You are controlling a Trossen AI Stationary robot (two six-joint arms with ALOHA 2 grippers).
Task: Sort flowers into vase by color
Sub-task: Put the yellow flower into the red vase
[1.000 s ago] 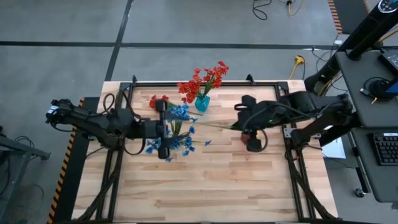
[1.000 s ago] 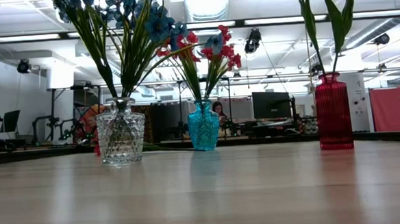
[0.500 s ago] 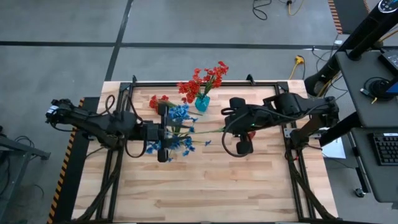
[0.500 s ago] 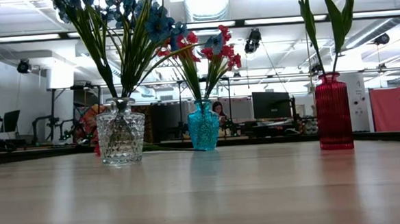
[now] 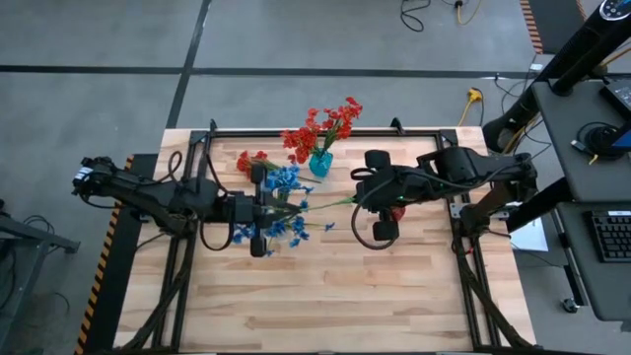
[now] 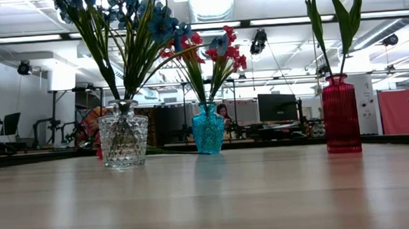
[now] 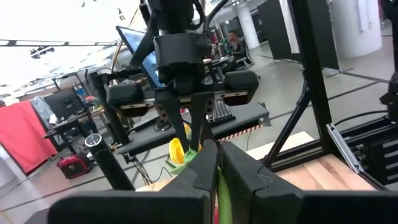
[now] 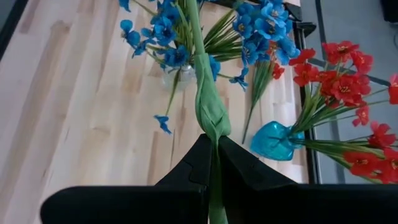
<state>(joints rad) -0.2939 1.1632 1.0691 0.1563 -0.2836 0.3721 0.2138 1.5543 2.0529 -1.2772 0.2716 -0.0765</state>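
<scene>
From above, the left gripper (image 5: 283, 206) and the right gripper (image 5: 353, 200) are each clamped on opposite ends of one long green stalk with a yellow head (image 5: 320, 204), stretched level between them above the pale wooden table (image 5: 325, 296). It looks like a hand-over in mid-air, both arms holding so the stalk cannot drop. The stalk passes just over the clear glass vase of blue flowers (image 5: 276, 212); the small turquoise vase of red flowers (image 5: 320, 163) stands behind, near the far edge.

At table height, neither gripper shows. The clear faceted vase (image 6: 124, 140) holds blue blooms, the turquoise vase (image 6: 208, 130) red ones, and the tall ribbed red vase (image 6: 341, 114) two yellow tulip-like heads, well apart to the side.

Through the left wrist, its dark fingers (image 7: 200, 171) pinch the stalk, and the right gripper (image 7: 188, 121) faces it, gripping near the yellow bud (image 7: 177, 150).

Through the right wrist, its fingers (image 8: 200, 163) close on the thick, leaf-wrapped green stalk (image 8: 209, 99), smooth and slightly twisted.
</scene>
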